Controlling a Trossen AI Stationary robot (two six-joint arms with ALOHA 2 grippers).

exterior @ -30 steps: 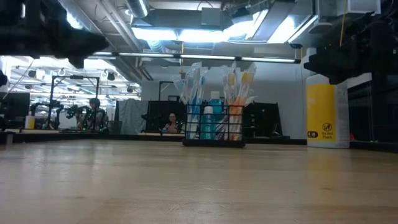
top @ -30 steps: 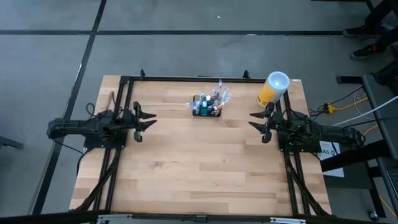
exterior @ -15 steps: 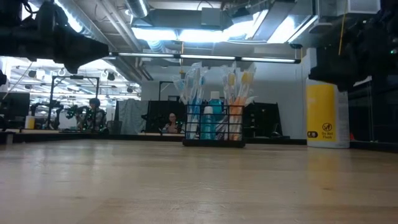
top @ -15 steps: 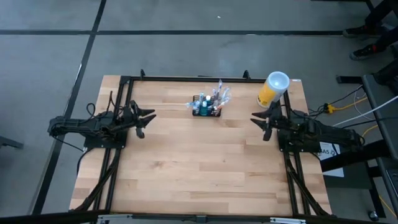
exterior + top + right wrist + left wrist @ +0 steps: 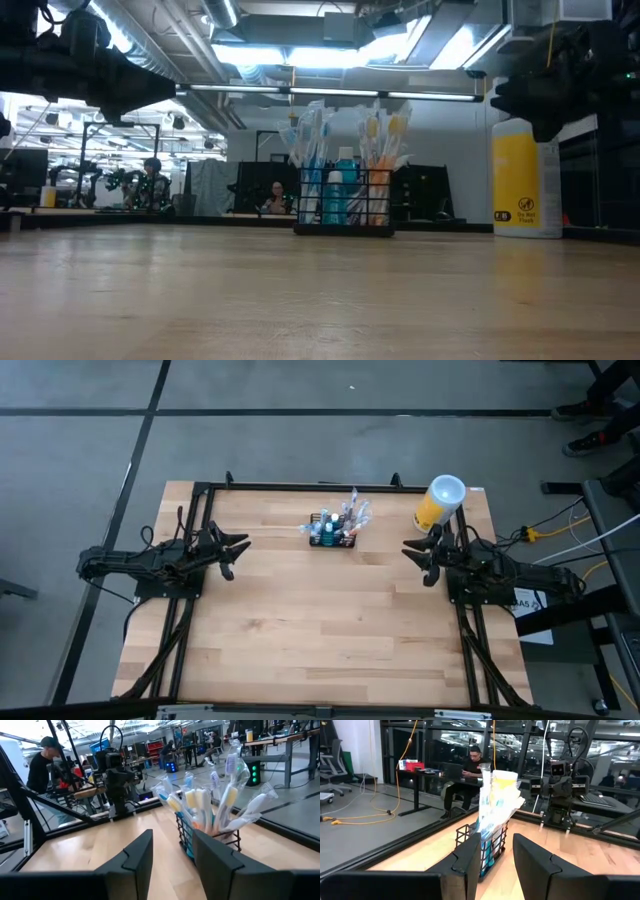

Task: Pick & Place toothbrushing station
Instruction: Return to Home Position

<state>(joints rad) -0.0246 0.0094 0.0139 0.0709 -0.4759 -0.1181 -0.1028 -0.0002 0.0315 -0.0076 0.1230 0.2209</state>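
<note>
The 2 arms face each other, left end effector (image 5: pixel 237 558) and right end effector (image 5: pixel 414 564) both parted.

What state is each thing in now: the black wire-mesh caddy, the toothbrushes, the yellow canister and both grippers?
Black wire-mesh rectangular caddy: upright on the table, loaded.
Toothbrushes: standing in the caddy, heads up.
Yellow canister with white lid: upright, lid on.
Left gripper: open, empty, at the table's left side.
Right gripper: open, empty, beside the canister.

High view straight down over table (image 5: pixel 320 630); low view level across it; both wrist views face caddy (image 5: pixel 331 540), opposite sides.
</note>
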